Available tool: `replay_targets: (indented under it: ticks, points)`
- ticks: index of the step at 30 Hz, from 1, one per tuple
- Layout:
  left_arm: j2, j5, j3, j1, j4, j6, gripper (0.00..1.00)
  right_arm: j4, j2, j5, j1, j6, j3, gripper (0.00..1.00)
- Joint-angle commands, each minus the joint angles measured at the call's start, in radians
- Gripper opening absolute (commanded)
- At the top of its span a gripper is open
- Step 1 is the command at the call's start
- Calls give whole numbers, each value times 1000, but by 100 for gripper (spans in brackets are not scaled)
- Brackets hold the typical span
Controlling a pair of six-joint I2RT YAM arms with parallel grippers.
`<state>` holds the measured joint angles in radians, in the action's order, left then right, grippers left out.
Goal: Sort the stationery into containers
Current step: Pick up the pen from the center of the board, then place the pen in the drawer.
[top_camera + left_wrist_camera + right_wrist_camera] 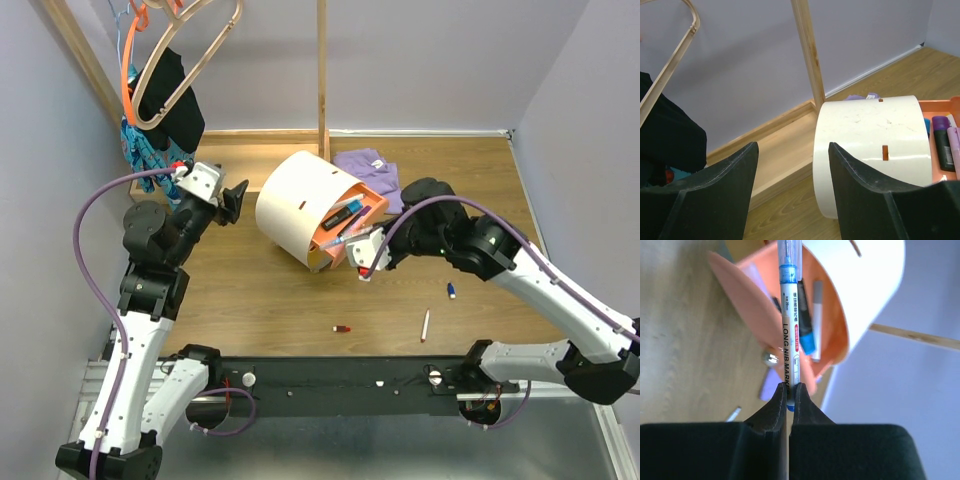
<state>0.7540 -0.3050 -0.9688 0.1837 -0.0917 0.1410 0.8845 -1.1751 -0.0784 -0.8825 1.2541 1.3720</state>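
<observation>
A white long-nib marker with a blue band hangs over the orange drawer of the cream drum, clenched at its tail end by the right pincer. Several markers already lie in the drawer. The left pincer hovers just beside the drum's left side, jaws spread and holding nothing. A white pen, a small red item and a blue-tipped piece lie loose on the counter. The likely risks: gripped only at its end, the marker could pivot or slip short of the drawer, or its tip could catch the orange rim and nudge the drum.
</observation>
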Motion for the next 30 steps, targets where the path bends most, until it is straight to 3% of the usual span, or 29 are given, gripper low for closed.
replay_targets:
  ticks: [1, 6, 13, 22, 28, 29, 30]
  points:
    - [-36, -23, 31, -15, 24, -35, 67, 50, -79, -4, 86, 186, 153, 2]
    - [-56, -31, 51, -27, 46, -60, 68, 93, -162, -63, 209, 350, 260, 3]
    - [-73, -26, 65, -47, 53, -67, 68, 185, -259, -87, 281, 548, 369, 4]
    - [-88, -29, 76, -81, 56, -101, 68, 176, -265, -109, 300, 680, 308, 6]
    - [-88, -39, 87, -92, 70, -127, 68, 93, -242, -147, 300, 716, 202, 15]
    - [-87, -40, 87, -93, 70, -130, 68, 87, -238, -153, 300, 716, 193, 19]
    - [-88, -42, 87, -95, 69, -132, 68, 70, -235, -156, 300, 711, 185, 30]
